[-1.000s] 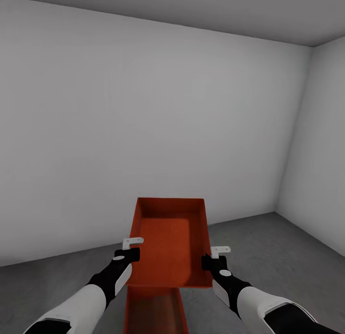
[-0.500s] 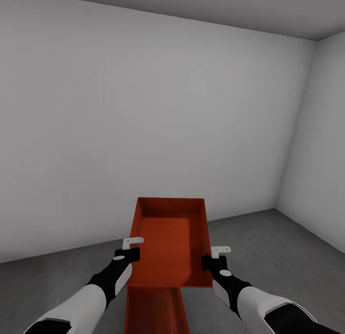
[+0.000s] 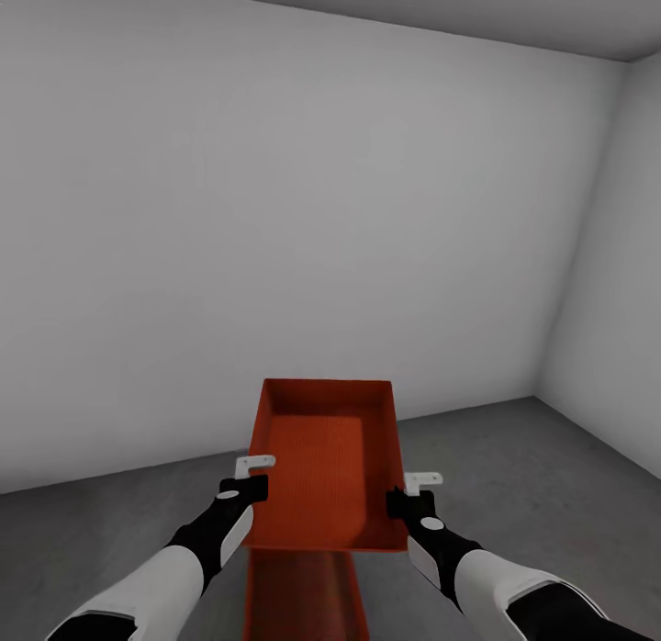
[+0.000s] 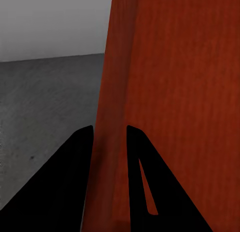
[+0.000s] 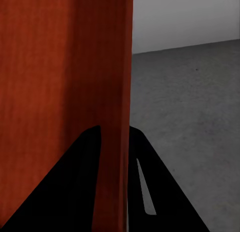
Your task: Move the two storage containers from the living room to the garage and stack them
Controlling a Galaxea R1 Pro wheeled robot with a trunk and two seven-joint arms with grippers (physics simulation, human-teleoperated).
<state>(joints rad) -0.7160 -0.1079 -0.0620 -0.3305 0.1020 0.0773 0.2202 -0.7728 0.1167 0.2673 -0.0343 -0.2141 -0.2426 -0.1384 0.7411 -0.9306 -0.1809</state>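
Garage stage. An orange-red rectangular open-topped bin (image 3: 326, 466), lower centre, is held aloft, the left gripper (image 3: 246, 483) and right gripper (image 3: 411, 496) each pinching a side wall. A second orange-red bin (image 3: 303, 595), bottom edge, apparently lies on the dark grey concrete floor (image 3: 532, 494); stacking remains.
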